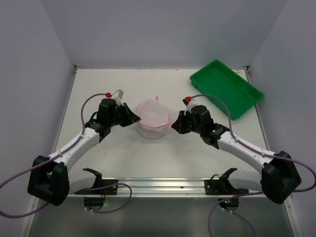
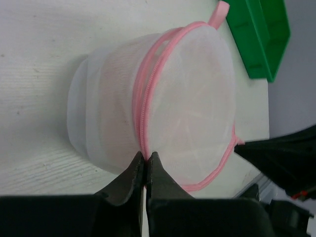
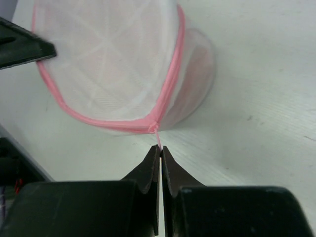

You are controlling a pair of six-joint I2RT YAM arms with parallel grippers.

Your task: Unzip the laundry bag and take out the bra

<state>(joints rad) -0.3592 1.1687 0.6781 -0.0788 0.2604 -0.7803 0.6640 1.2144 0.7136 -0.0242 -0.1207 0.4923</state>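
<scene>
The laundry bag (image 1: 153, 118) is a small white mesh drum with pink zip trim, standing mid-table. It also shows in the left wrist view (image 2: 187, 98) and the right wrist view (image 3: 113, 59). Something pale pink shows dimly through the mesh; the bra itself cannot be made out. My left gripper (image 1: 136, 117) is at the bag's left side, shut (image 2: 145, 157) on the pink zip trim (image 2: 140, 113). My right gripper (image 1: 175, 126) is at the bag's right side, shut (image 3: 161, 148) on the thin pink zip pull cord (image 3: 158, 136). The lid flap lies closed.
A green plastic tray (image 1: 226, 88) lies at the back right, also in the left wrist view (image 2: 259, 34). A pink hanging loop (image 2: 219, 12) sticks out of the bag's far side. Grey walls enclose the table on three sides.
</scene>
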